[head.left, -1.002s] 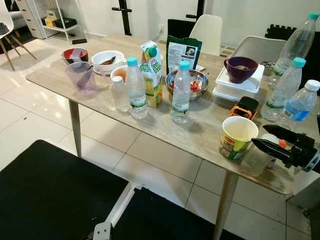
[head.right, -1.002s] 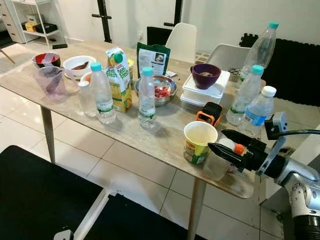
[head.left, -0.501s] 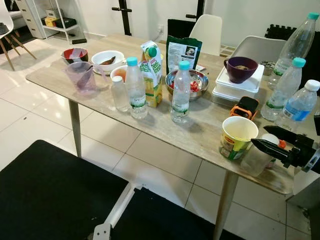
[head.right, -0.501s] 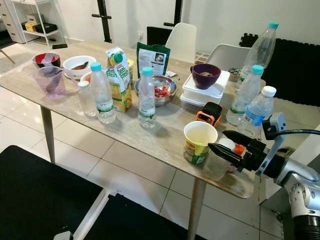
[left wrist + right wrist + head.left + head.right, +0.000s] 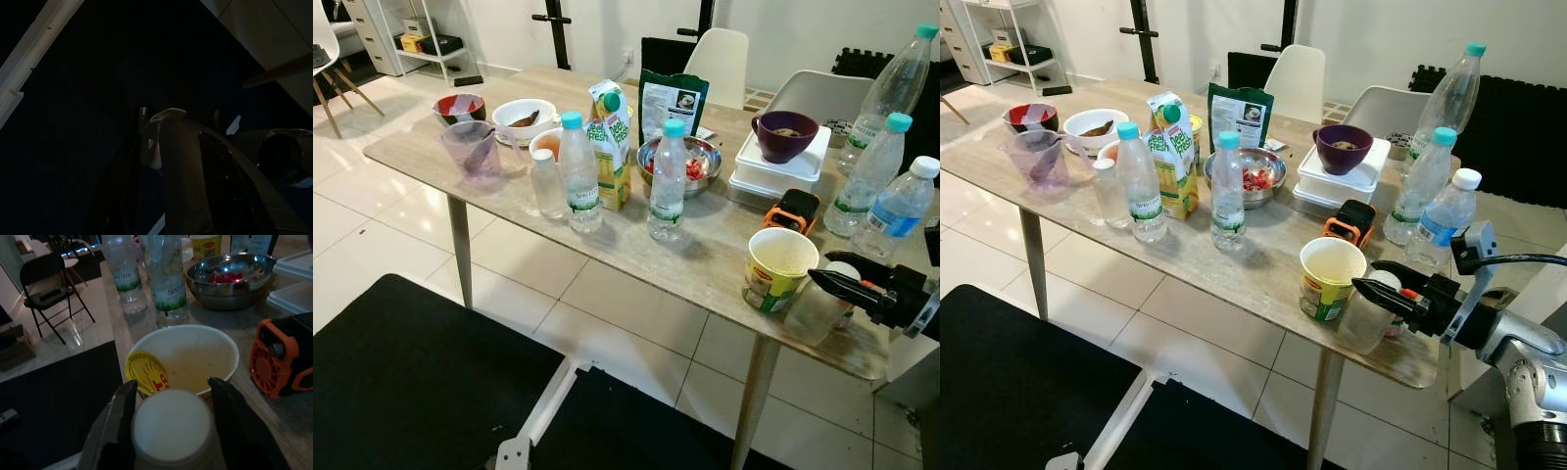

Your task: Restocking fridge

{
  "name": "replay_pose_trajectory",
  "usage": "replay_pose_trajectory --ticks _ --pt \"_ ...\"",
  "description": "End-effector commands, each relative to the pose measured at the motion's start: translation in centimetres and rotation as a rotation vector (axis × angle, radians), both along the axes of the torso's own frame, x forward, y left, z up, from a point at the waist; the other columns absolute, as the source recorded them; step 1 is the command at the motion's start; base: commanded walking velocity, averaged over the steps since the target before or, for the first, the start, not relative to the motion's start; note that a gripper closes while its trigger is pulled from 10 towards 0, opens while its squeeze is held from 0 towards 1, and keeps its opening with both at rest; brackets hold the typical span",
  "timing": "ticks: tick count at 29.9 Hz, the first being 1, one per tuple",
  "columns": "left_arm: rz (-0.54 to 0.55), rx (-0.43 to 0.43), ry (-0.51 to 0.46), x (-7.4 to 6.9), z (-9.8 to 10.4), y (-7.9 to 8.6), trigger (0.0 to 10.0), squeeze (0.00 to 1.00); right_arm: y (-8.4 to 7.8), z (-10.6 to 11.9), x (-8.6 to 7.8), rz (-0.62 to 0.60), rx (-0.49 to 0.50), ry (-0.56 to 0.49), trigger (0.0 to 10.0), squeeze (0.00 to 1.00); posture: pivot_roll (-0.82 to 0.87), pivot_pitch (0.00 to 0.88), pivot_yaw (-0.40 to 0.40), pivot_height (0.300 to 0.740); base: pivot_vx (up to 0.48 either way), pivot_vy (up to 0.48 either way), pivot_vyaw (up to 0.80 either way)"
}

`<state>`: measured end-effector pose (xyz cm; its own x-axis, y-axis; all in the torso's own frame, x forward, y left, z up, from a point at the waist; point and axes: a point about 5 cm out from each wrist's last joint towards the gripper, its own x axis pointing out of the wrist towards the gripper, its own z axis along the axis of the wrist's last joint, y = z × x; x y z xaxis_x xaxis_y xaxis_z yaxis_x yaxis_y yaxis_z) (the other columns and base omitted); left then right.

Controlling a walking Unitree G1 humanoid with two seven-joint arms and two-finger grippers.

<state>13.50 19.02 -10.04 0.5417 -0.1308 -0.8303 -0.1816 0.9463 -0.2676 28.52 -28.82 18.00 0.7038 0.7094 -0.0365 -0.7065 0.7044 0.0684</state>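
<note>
Right gripper (image 5: pixel 171 396) black fingers (image 5: pixel 115 423) flank round white-lidded translucent container (image 5: pixel 171 431).

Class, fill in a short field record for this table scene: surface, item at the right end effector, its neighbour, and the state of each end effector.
surface: wooden table
target item: small clear bottle with white cap, near the table's right edge
right end effector: open, one finger on either side of the bottle's cap
neighbour: yellow noodle cup, just left of the bottle, apparently touching
behind cup: orange and black device
left end effector: idle in shade, dark wrist view
</note>
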Motion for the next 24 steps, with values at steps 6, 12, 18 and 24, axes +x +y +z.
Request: replay_pose_trajectory --ticks 6,12,18,24 --pt "-0.010 -0.007 0.017 -0.4 -0.2 -0.4 10.0 0.00 -0.3 -0.7 -0.2 -0.007 -0.032 0.035 0.0 0.00 -0.02 0.074 0.009 0.740 0.000 0.000 0.00" --pt "-0.010 -0.005 0.024 -0.5 -0.3 -0.4 10.0 0.00 -0.3 -0.3 -0.2 0.001 -0.017 0.015 0.0 0.00 -0.02 0.073 0.010 0.740 0.000 0.000 0.00" --pt "-0.010 -0.006 0.020 -0.4 -0.2 -0.4 10.0 0.00 -0.3 0.8 -0.6 0.031 0.035 -0.032 0.0 0.00 -0.02 0.072 0.010 0.740 0.000 0.000 0.00" --pt "-0.009 -0.011 0.016 -0.3 -0.2 -0.4 10.0 0.00 -0.4 1.4 -1.0 0.062 0.045 -0.047 1.5 0.00 -0.03 0.072 0.009 0.740 0.000 0.000 0.00"
